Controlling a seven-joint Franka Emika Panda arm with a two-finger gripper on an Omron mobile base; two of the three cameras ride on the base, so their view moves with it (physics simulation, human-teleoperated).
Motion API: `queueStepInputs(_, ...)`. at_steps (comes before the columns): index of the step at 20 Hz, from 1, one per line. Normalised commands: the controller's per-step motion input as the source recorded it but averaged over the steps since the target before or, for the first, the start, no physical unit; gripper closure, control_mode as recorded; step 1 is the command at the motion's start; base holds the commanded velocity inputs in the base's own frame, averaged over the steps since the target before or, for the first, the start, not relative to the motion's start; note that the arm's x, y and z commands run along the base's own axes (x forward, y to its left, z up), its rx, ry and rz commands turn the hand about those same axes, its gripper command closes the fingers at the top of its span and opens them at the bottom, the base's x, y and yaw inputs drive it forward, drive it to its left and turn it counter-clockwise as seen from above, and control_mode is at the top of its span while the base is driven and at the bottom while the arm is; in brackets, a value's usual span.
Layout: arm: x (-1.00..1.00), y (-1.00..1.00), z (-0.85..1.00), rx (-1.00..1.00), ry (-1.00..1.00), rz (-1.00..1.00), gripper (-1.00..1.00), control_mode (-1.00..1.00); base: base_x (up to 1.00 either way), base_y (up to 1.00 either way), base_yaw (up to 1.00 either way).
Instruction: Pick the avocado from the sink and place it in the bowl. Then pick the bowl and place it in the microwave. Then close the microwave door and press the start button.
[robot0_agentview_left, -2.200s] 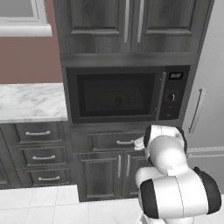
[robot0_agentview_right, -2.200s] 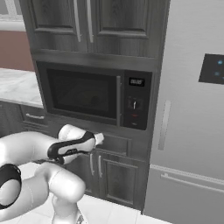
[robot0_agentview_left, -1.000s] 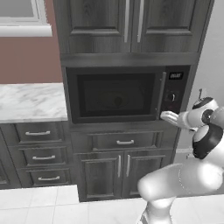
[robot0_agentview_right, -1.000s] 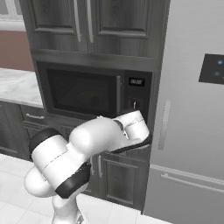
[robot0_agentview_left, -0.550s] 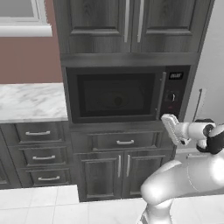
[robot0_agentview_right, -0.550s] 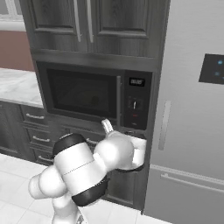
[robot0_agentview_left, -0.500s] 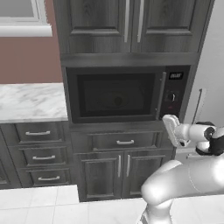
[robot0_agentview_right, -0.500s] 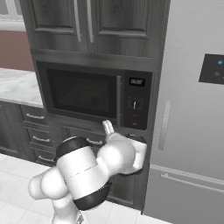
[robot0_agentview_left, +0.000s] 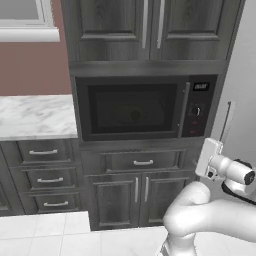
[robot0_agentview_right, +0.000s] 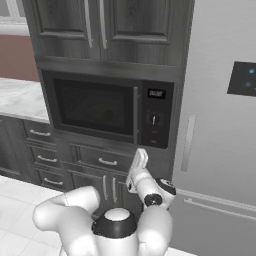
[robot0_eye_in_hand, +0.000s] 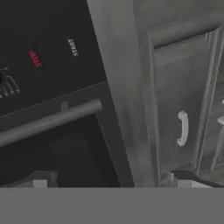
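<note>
One claw (robot0_agentview_right: 140, 158) — spread wide, empty — just below the closed microwave (robot0_agentview_right: 107, 107).

The microwave door (robot0_agentview_left: 132, 111) has glossy dark tinted glass with a brushed-metal bar handle (robot0_agentview_left: 183, 109); beside it the control panel (robot0_agentview_left: 197, 107) looks smooth black plastic. Around the microwave, the cabinets (robot0_agentview_left: 117, 32) show matt grey wood grain, and the tabletop (robot0_agentview_left: 35, 116) left of it is polished white marble.

Left base view from behind-left, facing the microwave (robot0_agentview_left: 145, 107) and cabinets (robot0_agentview_left: 135, 185) at mid range, right base view from behind-right, sharing that microwave (robot0_agentview_right: 107, 107) front, hand view rolled sideways, close on control panel (robot0_eye_in_hand: 48, 57) and door handle (robot0_eye_in_hand: 48, 122)
</note>
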Motion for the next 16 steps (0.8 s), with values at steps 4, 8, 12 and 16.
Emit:
queueStepInputs(4, 0.00, -0.49, 0.36, 0.33, 0.00, -0.07, -1.00, -1.00, 0.00, 0.00, 0.00)
queueStepInputs(8, 0.01, -0.21, 0.23, 0.17, 0.02, -0.10, -1.00, -1.00, 0.00, 0.00, 0.00)
queueStepInputs(12, 0.06, 0.00, 0.03, -0.02, 0.00, -0.06, -1.00, -1.00, 0.00, 0.00, 0.00)
queueStepInputs(16, 0.07, 0.05, 0.19, -0.17, 0.00, -0.25, -1.00, -1.00, 0.00, 0.00, 0.00)
